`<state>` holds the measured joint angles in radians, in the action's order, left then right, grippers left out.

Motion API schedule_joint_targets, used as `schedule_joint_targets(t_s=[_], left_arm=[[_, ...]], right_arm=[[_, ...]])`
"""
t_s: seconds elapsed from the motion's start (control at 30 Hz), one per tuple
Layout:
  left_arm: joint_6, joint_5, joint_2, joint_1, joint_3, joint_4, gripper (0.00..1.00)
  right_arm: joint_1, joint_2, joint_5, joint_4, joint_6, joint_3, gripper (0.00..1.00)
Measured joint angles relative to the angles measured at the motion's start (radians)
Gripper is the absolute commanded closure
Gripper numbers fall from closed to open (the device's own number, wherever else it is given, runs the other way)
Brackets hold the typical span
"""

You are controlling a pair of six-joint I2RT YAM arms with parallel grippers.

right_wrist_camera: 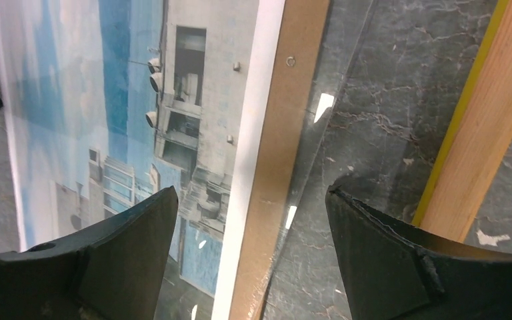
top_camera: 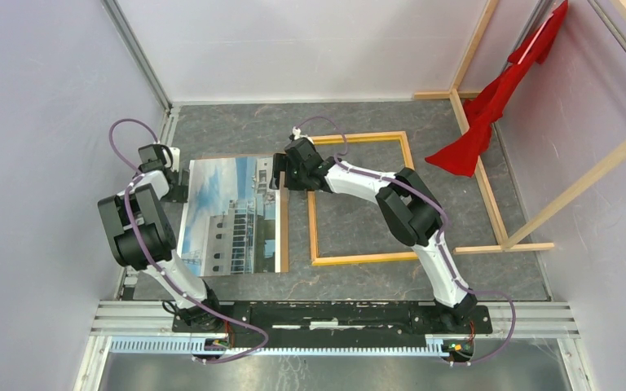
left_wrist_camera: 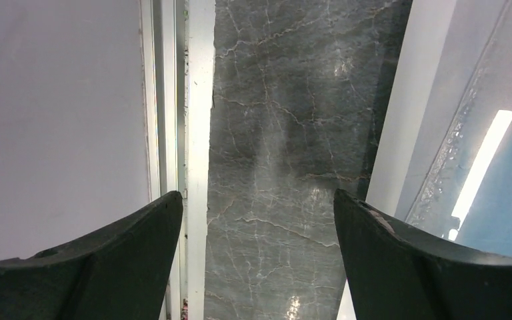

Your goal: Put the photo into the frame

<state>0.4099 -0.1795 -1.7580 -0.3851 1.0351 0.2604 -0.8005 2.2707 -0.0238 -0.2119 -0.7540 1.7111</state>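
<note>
Photo [top_camera: 232, 216] lies face up on a brown backing board [top_camera: 283, 236], just left of the frame [top_camera: 364, 258], both flat on the table [top_camera: 375, 212]. Left gripper [left_wrist_camera: 257, 220] is at the photo's left edge and right gripper [right_wrist_camera: 250, 213] over its right edge. Both have fingers spread wide, gripping nothing.

We see a robotics lab test cell: plain white walls [top_camera: 310, 41] enclose a grey marbled worktop [top_camera: 359, 220], with a left arm [top_camera: 143, 236] and a right arm [top_camera: 412, 216] bolted to an aluminium rail [top_camera: 334, 314].
</note>
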Motion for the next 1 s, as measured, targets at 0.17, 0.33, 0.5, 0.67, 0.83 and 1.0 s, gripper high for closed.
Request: schedule_joint_targets(t_s=[0.17,0.33,0.5,0.67,0.83,1.0], left_arm=[[0.0,0.001,0.006,0.006,-0.021,-0.039,0.12],[0.0,0.002,0.016,0.01,-0.044,-0.07,0.13],[0.001,0.002,0.02,0.012,-0.056,-0.09,0.14],[0.001,0.002,0.025,0.016,-0.068,-0.105,0.16],[0.002,-0.003,0.029,0.022,-0.078,-0.117,0.17],[0.003,-0.014,0.03,0.031,-0.083,-0.123,0.18]], right_arm=[[0.01,0.019,0.043,0.053,-0.046,0.007,0.13],[0.018,0.033,0.082,0.1,-0.095,0.007,0.15],[0.018,0.036,0.103,0.118,-0.121,0.007,0.18],[0.019,0.032,0.124,0.186,-0.145,-0.033,0.19],[0.02,0.017,0.131,0.256,-0.158,-0.083,0.2],[0.02,0.008,0.137,0.278,-0.154,-0.102,0.21]])
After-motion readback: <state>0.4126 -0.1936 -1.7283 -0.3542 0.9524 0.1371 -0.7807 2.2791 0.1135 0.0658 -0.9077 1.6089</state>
